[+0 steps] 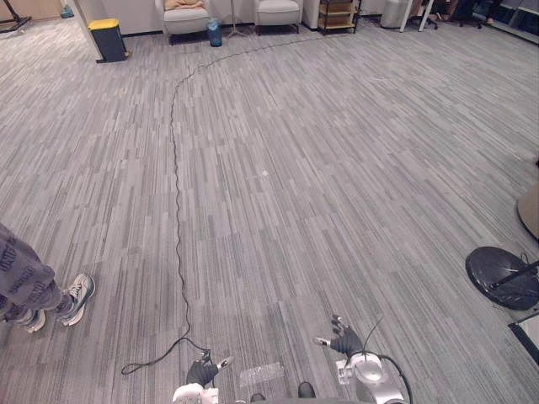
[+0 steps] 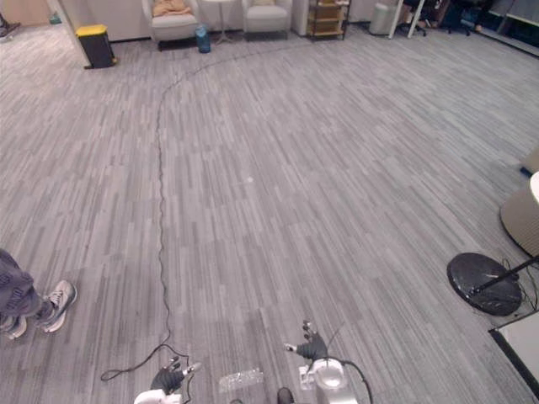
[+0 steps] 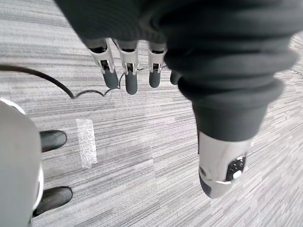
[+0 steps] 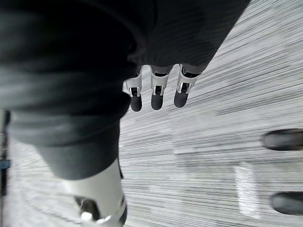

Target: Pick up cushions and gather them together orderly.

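A tan cushion (image 1: 184, 5) lies on the seat of a pale armchair (image 1: 186, 20) at the far end of the room. My left hand (image 1: 202, 370) and right hand (image 1: 344, 340) hang low over the grey carpet, far from it. In the left wrist view the fingers (image 3: 128, 71) are straight and the thumb (image 3: 220, 165) stands apart, with nothing held. The right wrist view shows straight fingers (image 4: 156, 92) over bare carpet, also holding nothing.
A second pale armchair (image 1: 278, 12), a blue jug (image 1: 214, 33), a wooden shelf (image 1: 337, 15) and a yellow-lidded bin (image 1: 108, 39) line the far wall. A person's shoes (image 1: 76, 297) stand at the left. A black round base (image 1: 503, 276) lies at the right.
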### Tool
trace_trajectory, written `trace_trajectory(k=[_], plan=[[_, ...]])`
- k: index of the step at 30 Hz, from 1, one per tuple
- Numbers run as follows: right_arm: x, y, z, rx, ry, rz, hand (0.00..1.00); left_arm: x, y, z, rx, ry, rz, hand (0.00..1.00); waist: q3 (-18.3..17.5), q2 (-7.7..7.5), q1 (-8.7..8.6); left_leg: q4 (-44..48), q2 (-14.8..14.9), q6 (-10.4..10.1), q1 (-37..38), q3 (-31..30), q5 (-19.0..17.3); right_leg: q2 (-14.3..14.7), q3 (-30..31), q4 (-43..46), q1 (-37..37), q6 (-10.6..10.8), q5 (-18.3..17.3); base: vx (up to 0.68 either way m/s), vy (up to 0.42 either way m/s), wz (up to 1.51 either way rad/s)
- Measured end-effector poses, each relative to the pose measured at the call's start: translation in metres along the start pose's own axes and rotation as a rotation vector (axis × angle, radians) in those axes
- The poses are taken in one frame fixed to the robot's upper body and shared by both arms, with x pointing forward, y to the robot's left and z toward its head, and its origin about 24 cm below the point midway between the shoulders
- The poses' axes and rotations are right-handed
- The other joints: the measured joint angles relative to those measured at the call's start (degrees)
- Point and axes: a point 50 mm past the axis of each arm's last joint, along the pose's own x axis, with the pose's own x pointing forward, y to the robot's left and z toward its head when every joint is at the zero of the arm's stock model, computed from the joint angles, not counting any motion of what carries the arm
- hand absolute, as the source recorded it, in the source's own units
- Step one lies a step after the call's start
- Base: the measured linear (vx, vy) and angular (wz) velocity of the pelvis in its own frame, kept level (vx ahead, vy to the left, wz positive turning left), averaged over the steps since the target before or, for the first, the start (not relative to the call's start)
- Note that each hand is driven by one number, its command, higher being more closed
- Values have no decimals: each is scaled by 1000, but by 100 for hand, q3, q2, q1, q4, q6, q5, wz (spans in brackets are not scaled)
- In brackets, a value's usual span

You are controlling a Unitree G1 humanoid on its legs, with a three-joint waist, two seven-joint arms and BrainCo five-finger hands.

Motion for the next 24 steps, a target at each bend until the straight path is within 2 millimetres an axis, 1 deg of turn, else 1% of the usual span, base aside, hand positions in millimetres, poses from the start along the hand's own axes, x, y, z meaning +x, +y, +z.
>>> trace_trajectory(k=[2, 4, 7, 10, 14, 19, 24], plan=[[-2, -3, -11, 0, 45, -11, 0, -1, 0, -2, 20, 6, -3, 0, -7, -11, 9, -57, -13, 1, 46, -76, 27, -11, -81, -4, 53, 22, -21, -17, -24, 21], [-6, -9, -23, 4, 94, -36, 0, 0, 2, -3, 19, 14, 1, 0, -46, -20, 16, -222, -56, 15, 67, -234, 134, -41, -246, -1, 50, 41, -55, -23, -22, 34], [-9, -18, -35, 49, 156, -84, 0, 0, 2, -4, 5, 15, 9, 0, -53, -35, 43, -381, -97, 14, 74, -409, 227, -80, -428, 14, 47, 43, -88, -17, -3, 36], [-13, -22, -44, 87, 191, -115, 0, 0, 3, -4, 3, 20, 17, 0, -70, -64, 63, -466, -129, 22, 78, -562, 286, -106, -587, 43, 49, 47, -139, -1, -10, 26], [-14, -26, -47, 145, 212, -155, 0, 0, 6, -6, -21, 37, 32, 0, -81, -87, 71, -467, -167, 24, 98, -680, 288, -152, -722, 134, 73, 72, -237, 15, -4, 20], [-16, -25, -51, 235, 227, -184, 0, 0, 6, -7, -21, 52, 30, 0, -81, -109, 66, -470, -200, 28, 173, -751, 289, -183, -799, 211, 131, 86, -344, 25, -6, 8], [-17, -24, -54, 249, 238, -187, 0, 1, 5, -6, -20, 62, 26, 0, -70, -130, 76, -469, -205, 61, 170, -801, 309, -187, -852, 205, 149, 92, -355, 11, -12, 7]])
